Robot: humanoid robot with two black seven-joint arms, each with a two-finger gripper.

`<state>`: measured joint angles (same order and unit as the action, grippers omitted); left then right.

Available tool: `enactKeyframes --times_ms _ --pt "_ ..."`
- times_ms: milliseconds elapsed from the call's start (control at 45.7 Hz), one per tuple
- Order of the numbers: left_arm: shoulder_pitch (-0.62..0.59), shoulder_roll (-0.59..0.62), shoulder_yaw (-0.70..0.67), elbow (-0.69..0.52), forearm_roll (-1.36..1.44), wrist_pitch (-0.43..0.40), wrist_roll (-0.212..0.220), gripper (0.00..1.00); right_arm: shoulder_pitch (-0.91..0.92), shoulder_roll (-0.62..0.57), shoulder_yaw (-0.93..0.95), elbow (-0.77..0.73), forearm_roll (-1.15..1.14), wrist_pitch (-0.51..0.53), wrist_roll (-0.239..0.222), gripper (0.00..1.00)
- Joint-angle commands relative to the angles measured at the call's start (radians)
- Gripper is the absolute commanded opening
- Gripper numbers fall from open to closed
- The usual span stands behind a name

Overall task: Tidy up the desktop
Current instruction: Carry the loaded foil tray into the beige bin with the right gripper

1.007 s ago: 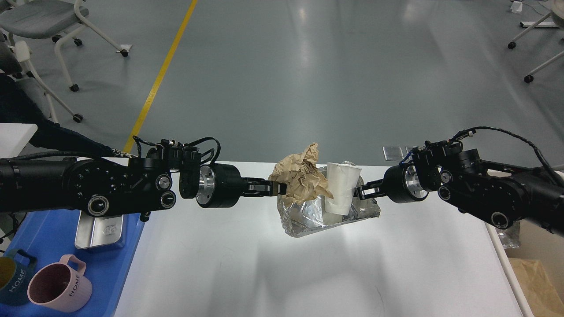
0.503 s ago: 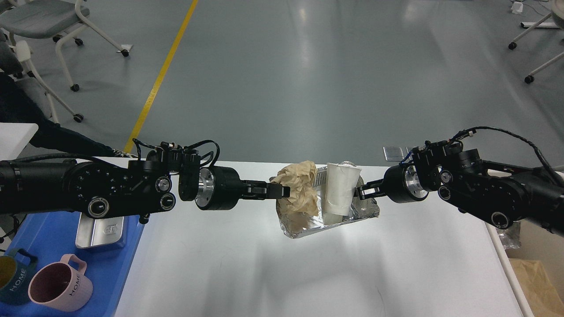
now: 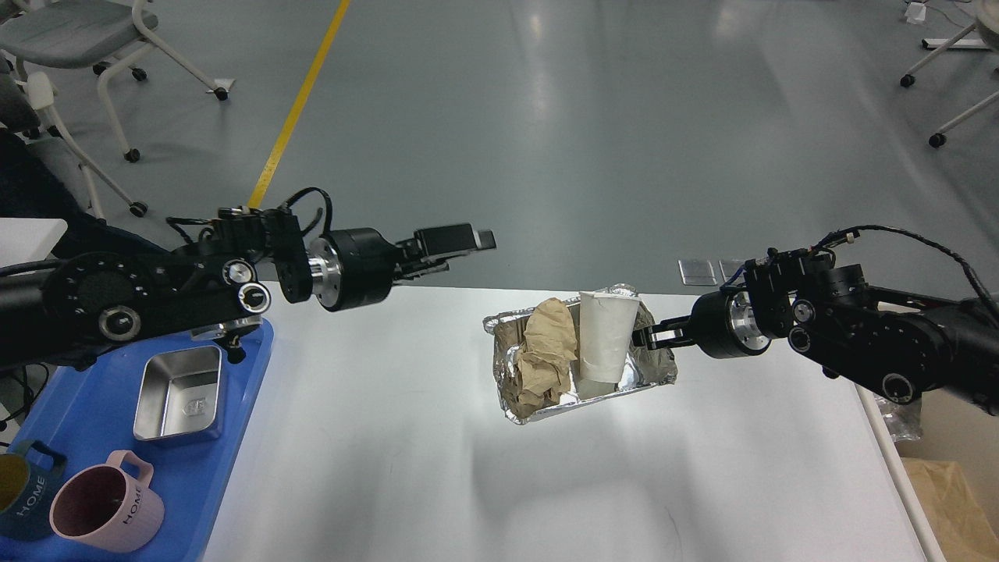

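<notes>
Above the white desktop (image 3: 437, 468) hangs a crumpled foil tray (image 3: 546, 407). Inside it lie a wad of brown paper (image 3: 546, 351) and a white paper cup (image 3: 605, 339) on its side. My right gripper (image 3: 649, 337) comes in from the right and is shut on the tray's right rim, just beside the cup. Over the desktop's far edge, up and left of the tray, my left gripper (image 3: 460, 240) hangs in the air. It is open with nothing between its fingers.
A blue plastic tray (image 3: 86, 390) at the left holds a steel tin (image 3: 178, 394), a pink mug (image 3: 105, 503) and a dark mug (image 3: 19, 484). A beige bin (image 3: 952, 499) sits below the desktop's right edge. Chairs stand on the floor beyond.
My left gripper let go of the brown paper, which dropped into the foil tray. The left arm then rose and drew back to the left. The right arm shifted slightly right.
</notes>
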<state>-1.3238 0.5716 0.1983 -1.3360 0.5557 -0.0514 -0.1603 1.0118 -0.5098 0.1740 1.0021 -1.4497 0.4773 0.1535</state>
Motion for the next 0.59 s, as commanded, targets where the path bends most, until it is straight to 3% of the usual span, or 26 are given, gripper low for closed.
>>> enactKeyframes --times_ms 0,328,569 --pt "0.116 0.056 -0.184 0.031 -0.062 0.01 -0.001 0.96 -0.002 -0.025 0.006 -0.005 0.051 -0.002 0.0 0.0" --pt "0.514 0.05 -0.744 0.101 -0.103 0.018 -0.002 0.96 -0.038 -0.173 0.002 -0.011 0.141 -0.014 0.0 0.0" --pt "0.761 -0.074 -1.12 0.143 -0.103 0.013 -0.021 0.96 -0.122 -0.314 0.01 -0.057 0.256 -0.046 0.003 0.0"
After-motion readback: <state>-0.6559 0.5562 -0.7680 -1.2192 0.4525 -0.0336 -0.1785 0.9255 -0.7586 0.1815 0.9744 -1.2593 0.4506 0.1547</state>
